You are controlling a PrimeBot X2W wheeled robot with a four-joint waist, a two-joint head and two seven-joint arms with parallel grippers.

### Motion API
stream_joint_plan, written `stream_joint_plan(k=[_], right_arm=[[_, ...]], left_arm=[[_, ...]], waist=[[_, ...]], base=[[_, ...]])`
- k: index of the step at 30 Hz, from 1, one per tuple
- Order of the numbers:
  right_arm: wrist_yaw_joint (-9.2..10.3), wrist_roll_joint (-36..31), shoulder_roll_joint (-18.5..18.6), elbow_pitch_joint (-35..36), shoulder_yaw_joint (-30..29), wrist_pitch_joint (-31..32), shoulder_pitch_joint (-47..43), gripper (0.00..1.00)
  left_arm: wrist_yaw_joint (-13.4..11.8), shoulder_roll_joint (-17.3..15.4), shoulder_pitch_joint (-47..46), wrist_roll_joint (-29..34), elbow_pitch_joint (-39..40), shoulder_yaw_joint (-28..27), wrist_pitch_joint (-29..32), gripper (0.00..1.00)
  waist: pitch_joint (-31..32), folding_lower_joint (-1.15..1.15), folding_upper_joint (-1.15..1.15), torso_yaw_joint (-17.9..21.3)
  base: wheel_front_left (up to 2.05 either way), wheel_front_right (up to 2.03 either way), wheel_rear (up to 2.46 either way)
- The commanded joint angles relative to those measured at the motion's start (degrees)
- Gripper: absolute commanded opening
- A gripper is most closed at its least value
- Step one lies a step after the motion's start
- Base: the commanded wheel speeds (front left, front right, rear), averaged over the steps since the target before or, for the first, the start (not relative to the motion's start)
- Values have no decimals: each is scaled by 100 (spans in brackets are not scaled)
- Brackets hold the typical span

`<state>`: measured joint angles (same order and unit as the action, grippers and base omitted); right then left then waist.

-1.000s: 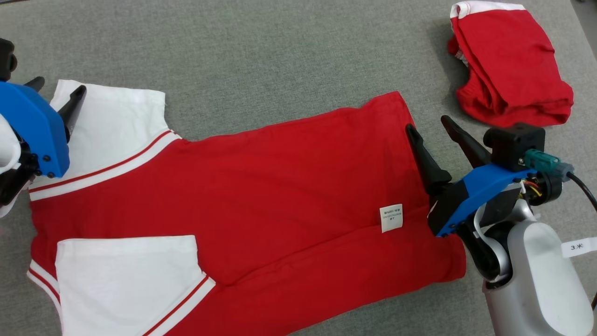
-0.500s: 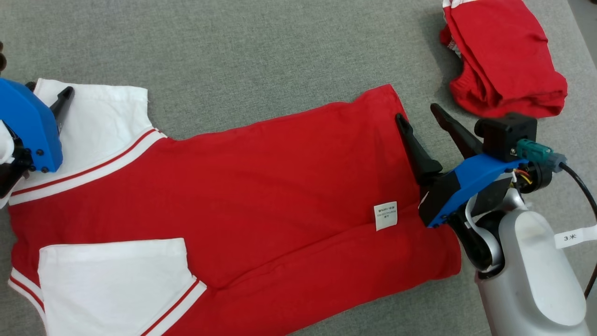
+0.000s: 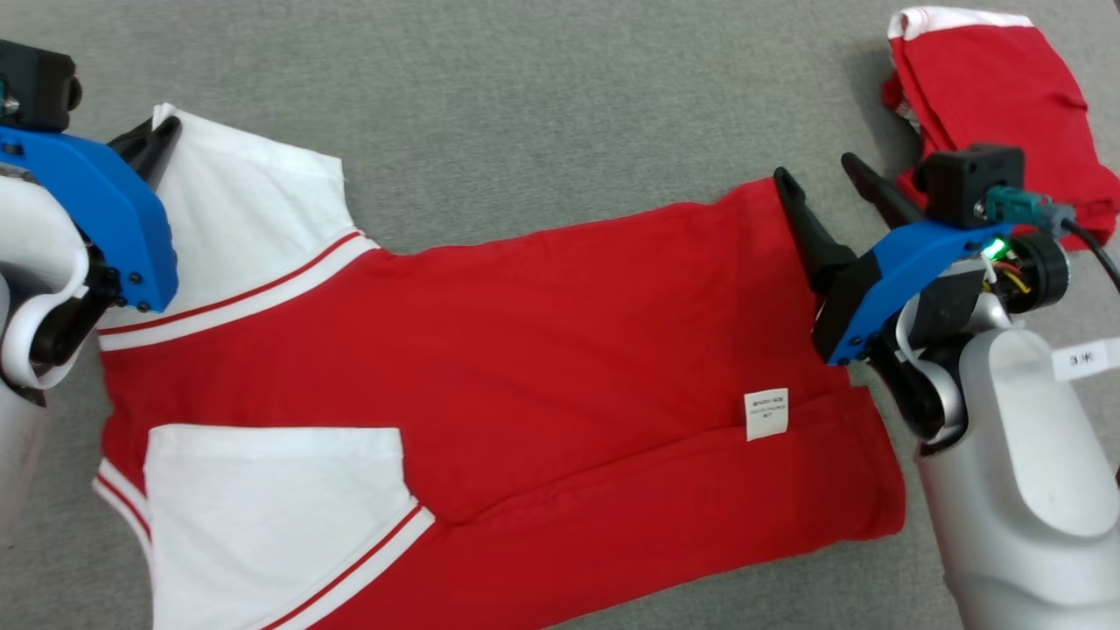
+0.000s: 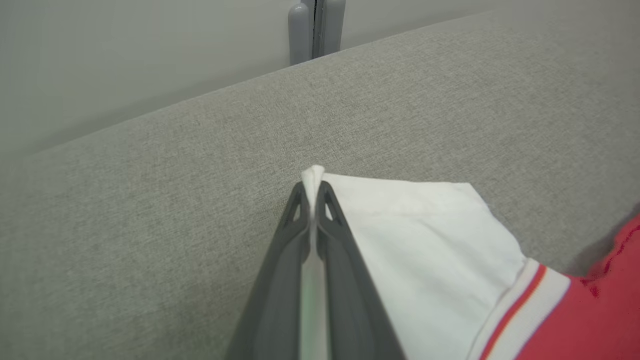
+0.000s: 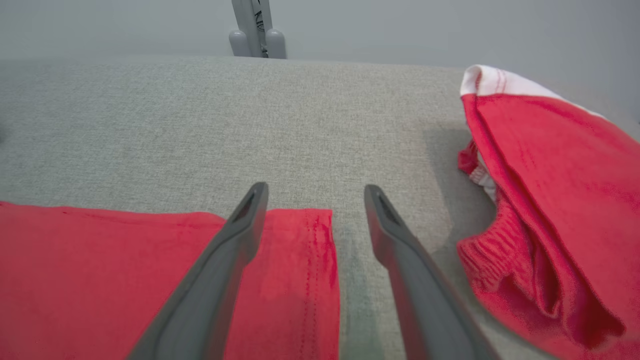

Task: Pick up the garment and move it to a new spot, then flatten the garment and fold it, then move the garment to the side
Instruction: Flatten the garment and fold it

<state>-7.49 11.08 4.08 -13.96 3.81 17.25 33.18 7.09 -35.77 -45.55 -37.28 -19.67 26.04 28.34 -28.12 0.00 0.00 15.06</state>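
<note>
Red garment [image 3: 569,350], label [image 3: 766,413] print unreadable | left tool [image 4: 312,188] clamped on white sleeve [image 4: 425,235] | right tool [image 5: 315,189] apart

a crumpled red-and-white bundle [image 3: 1006,87] lies at the far right of the grey cloth surface [image 3: 542,96].

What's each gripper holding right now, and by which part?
Left gripper pinches the red shirt by the corner of its white sleeve. Right gripper is open, holding nothing.
</note>
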Motion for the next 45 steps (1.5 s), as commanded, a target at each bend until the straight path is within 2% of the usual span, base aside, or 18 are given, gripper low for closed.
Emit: stream_joint_plan(k=[1,11,17,18,19,20,23,24,33,40,45], right_arm=[[0,-73,67,-150,-62,60,175,100],[0,-153,236,-1079,-328,629,543,100],[0,-109,190,-1548,-543,663,760,98],[0,-112,181,-1632,-549,671,805,88],[0,-128,177,-1713,-536,687,843,74],[0,-137,169,-1797,-516,688,879,52],[0,-126,142,-2006,-471,635,951,20],[0,-154,144,-2071,-451,606,967,0],[0,-77,294,-2204,-436,109,752,0],[0,216,406,-1754,-377,-220,225,0],[0,358,460,-1294,-406,-269,-399,0]], left_arm=[[24,24,-69,-33,68,27,-87,0],[47,99,66,-205,577,306,-467,0],[37,122,118,-295,875,375,-606,0],[38,123,119,-299,904,379,-628,0],[38,124,121,-302,930,385,-636,0],[38,128,127,-311,946,391,-644,0],[38,136,158,-340,977,395,-691,0],[38,136,174,-346,979,398,-711,0],[2,89,569,-423,1156,397,-985,0],[-132,4,1241,-551,1650,316,-1302,0],[-315,-74,1935,-622,2153,328,-1518,0]], waist=[[37,0,0,-82],[183,0,0,-478],[137,0,0,-590],[128,0,0,-604],[120,0,0,-617],[115,0,0,-627],[125,0,0,-650],[141,0,0,-659],[553,0,0,-780],[1051,0,0,-857],[1420,0,0,-922]], base=[[0,0,0],[0,0,0],[0,0,0],[0,0,0],[0,0,0],[0,0,0],[0,0,0],[0,0,0],[0,0,0],[0,0,0],[0,0,0]])
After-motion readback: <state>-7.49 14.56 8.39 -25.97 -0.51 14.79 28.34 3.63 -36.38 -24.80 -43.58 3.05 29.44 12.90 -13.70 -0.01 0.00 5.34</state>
